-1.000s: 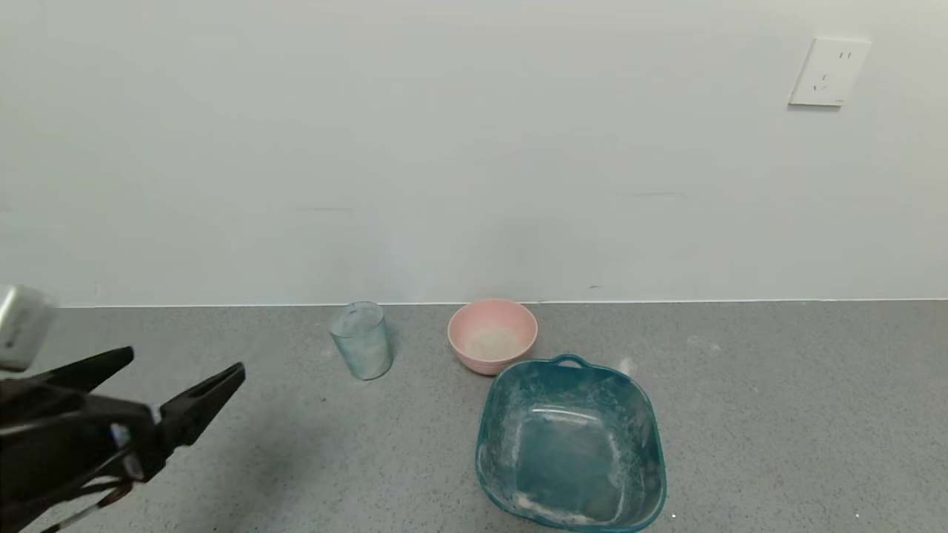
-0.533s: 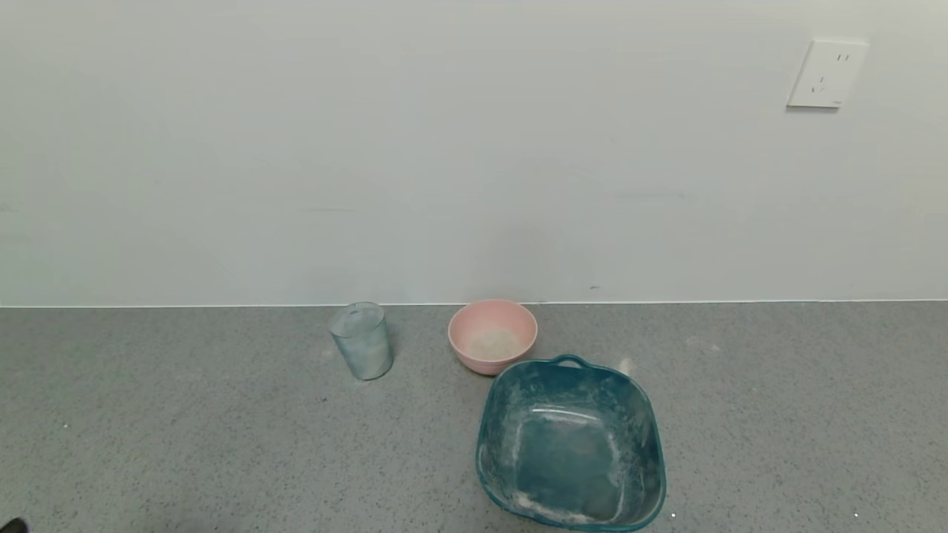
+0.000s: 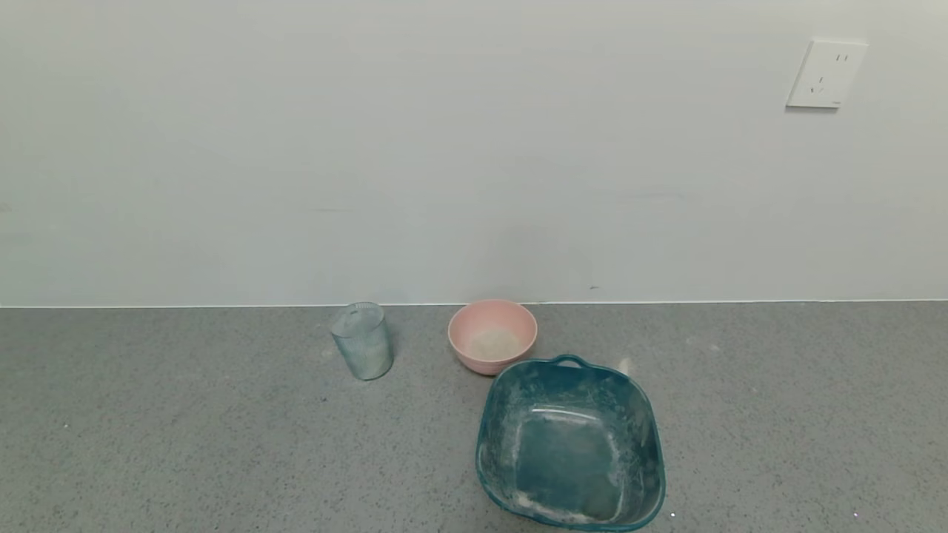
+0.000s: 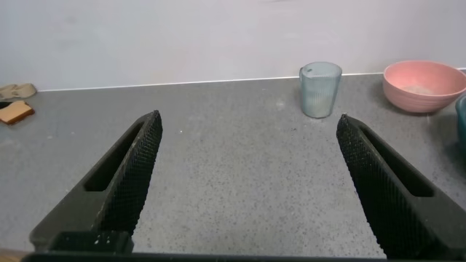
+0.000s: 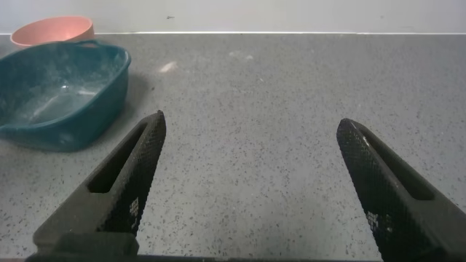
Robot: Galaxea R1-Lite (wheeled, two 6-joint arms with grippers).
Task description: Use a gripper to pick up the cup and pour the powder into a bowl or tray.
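Our left gripper is wide open, its two black, bumpy fingers spread far apart, high over the grey speckled counter. It points at the cup, which is well ahead of it. Our right gripper is wide open too. It sits off to the right side, past the teal tub, and holds nothing. We do not see either gripper from the head camera.

The cup stands upright near the wall, a little to the left of the pink bowl, with a gap between them. It is clear glass with thin ribs down its sides, a bit narrower at the bottom, and cloudy with white dust. We think it is light but hard, and it could break if we drop it. The dust may make it slippery, though the ribs should help our fingers hold on. We would grab it around the middle, one finger on each side, and squeeze gently.

The pink bowl is round, smooth and plain, with a little pale powder on its bottom. The teal tub just in front of it is bigger, squarish, with a small handle and white smears inside.
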